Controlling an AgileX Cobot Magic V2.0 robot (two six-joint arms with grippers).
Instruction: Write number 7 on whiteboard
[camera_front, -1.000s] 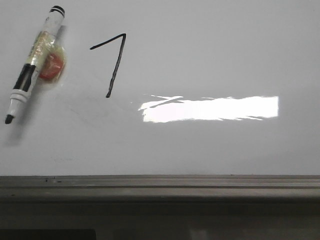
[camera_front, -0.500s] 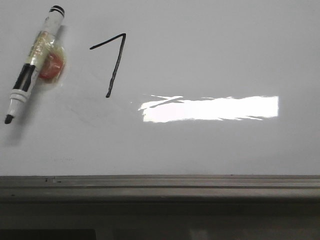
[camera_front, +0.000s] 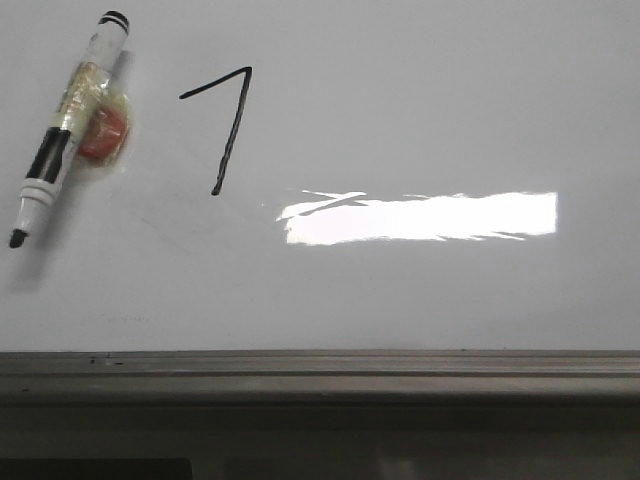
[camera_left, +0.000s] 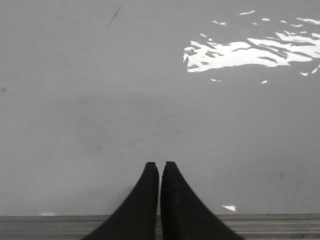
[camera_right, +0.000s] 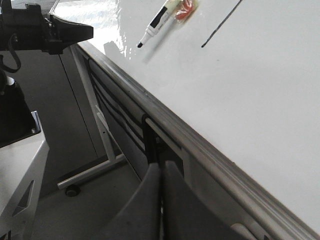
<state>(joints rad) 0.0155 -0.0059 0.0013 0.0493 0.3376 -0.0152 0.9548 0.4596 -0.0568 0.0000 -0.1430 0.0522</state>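
Board: the large glossy white-grey whiteboard (camera_front: 420, 120) with a grey metal edge rail is standing upright, a bright rectangular glare showing near its middle.
Figure: the thin black hand-drawn number 7 (camera_front: 225, 125) is sitting toward the far left part of the board, its short top stroke slanting upward and its long downstroke running down toward the bottom edge.
Marker: a white-and-black uncapped marker pen (camera_front: 62, 130) with yellowish tape and a red lump on its side is stuck near the upper left corner, just left of the figure, apart from it, tip pointing toward the bottom edge.
Left claw: the black left gripper (camera_left: 159, 167) is hovering in front of bare board by the bottom rail, fingers pressed together, holding nothing.
Right claw: the dark right gripper (camera_right: 161, 167) is hanging beyond the rail, off the board, fingers meeting, empty.
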